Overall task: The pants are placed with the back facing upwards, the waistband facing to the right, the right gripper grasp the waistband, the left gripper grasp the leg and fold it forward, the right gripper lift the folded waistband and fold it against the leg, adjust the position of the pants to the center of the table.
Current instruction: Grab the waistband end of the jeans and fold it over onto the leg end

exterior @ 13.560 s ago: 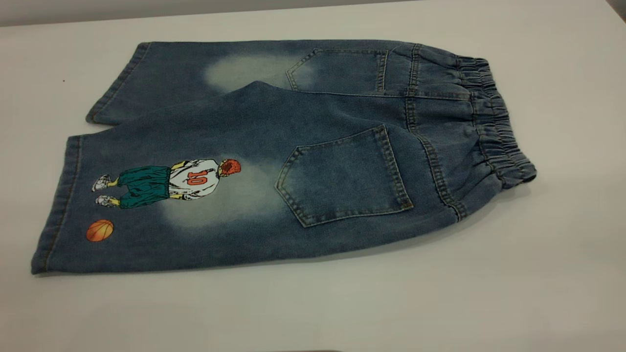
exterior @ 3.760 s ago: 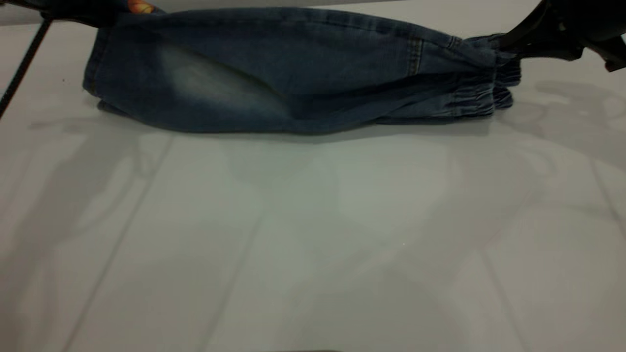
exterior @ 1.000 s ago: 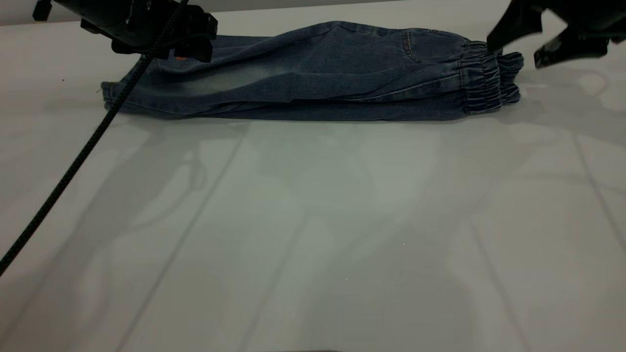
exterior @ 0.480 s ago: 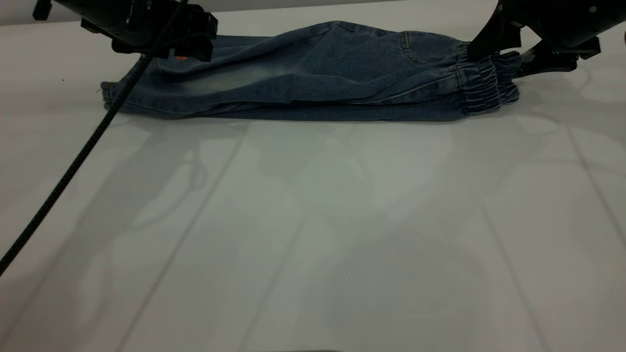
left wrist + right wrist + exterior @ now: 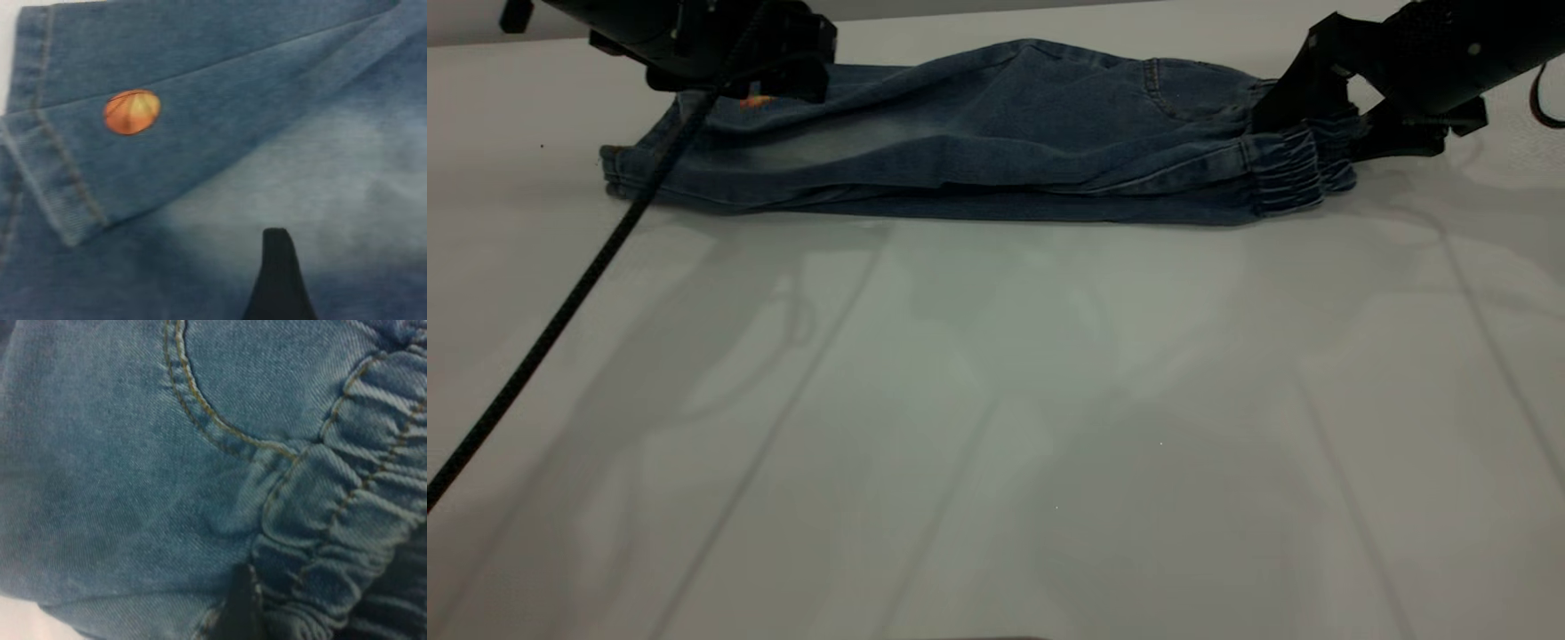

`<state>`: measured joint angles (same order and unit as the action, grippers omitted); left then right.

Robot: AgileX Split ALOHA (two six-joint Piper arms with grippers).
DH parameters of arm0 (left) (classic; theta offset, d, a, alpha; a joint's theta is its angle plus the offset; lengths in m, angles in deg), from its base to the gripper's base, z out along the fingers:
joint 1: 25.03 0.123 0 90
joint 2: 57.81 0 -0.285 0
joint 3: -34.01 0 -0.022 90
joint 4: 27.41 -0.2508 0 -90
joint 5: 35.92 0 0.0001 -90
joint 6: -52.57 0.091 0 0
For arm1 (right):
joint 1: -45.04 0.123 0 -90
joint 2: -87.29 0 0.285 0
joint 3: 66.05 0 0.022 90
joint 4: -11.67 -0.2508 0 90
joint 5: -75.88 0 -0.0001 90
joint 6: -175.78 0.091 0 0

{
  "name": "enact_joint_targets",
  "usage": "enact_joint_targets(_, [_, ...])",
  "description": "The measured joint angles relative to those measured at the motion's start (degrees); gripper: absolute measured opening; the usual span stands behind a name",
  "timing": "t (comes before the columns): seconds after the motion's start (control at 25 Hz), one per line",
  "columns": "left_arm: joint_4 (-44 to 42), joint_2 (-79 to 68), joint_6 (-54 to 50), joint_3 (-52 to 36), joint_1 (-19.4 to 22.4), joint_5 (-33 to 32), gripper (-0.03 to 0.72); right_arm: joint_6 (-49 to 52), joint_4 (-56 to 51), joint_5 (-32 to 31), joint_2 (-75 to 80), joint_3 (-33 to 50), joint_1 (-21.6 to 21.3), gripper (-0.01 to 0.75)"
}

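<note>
At the far side of the table (image 5: 996, 427): pants (image 5: 996, 133) lying folded lengthwise, one long low bundle, waistband (image 5: 1294, 160) at the right end, hems at the left end. Between the right gripper (image 5: 1320, 107) fingers: gathered elastic of the waistband, one black finger (image 5: 1294, 84) down on the upper layer just inboard of the ruffles, the other at the outer edge of the band beside the tabletop; jaws straddling the band with a gap between them, whether actually pinching the cloth not clear. Right wrist view: curved pocket stitching (image 5: 200, 407) and puckered band (image 5: 347, 520) close up, dark fingertip (image 5: 240, 607) against the denim at the band's inner seam. Over the left end of the bundle: left gripper (image 5: 783, 84), black, with thin cable (image 5: 560, 311) trailing down toward the near left corner of the table. Just under that gripper: a speck of orange print on the leg (image 5: 720, 142). Left wrist view: orange basketball (image 5: 131, 111) on a folded-over hem flap, one black fingertip (image 5: 279, 273) above pale faded denim, apart from the flap; second finger unseen, so whether the gripper is open or closed cannot be told, but it is not gripping. Shadows of both arms across the bare near half of the table.
</note>
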<state>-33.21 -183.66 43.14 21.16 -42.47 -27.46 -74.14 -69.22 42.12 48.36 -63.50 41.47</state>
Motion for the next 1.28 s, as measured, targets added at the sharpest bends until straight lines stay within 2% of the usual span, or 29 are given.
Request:
enact_joint_targets(0.08, [0.0, -0.2, 0.0, 0.1, -0.9, 0.2, 0.483, 0.1, -0.1, 0.0, 0.3, 0.0, 0.0, 0.445])
enact_joint_targets(0.24, [0.0, -2.7, 0.1, 3.6, -2.5, 0.2, 0.483, 0.4, -0.2, -1.4, 0.5, -0.1, 0.0, 0.137])
enact_joint_targets(0.28, [0.0, -4.3, 0.1, 5.2, -2.8, 0.2, 0.483, 0.6, -0.2, -2.2, 0.5, 0.0, 0.0, 0.099])
enact_joint_targets(0.52, [0.0, -12.2, 0.1, 16.1, -5.0, -1.8, 0.483, 1.4, -0.1, -5.9, 0.5, 0.0, 0.1, 0.083])
enact_joint_targets(0.6, [0.0, -14.8, 0.1, 20.1, -5.9, -5.3, 0.483, 1.6, 0.2, -7.0, 0.3, 0.0, 0.1, 0.083])
enact_joint_targets(0.84, [0.0, -20.7, 0.5, 30.0, -7.1, -22.0, 0.483, 2.3, 2.0, -8.3, -3.7, 0.0, 0.1, 0.083])
enact_joint_targets(1.0, [0.1, -21.8, 1.0, 33.9, -7.1, -27.7, 0.483, 2.6, 2.3, -9.3, -7.4, 0.0, 0.2, 0.083])
enact_joint_targets(1.28, [2.4, -22.7, 1.3, 35.1, -9.0, -29.5, 0.482, 2.8, 0.3, -14.3, -12.8, -0.4, 0.2, 0.083])
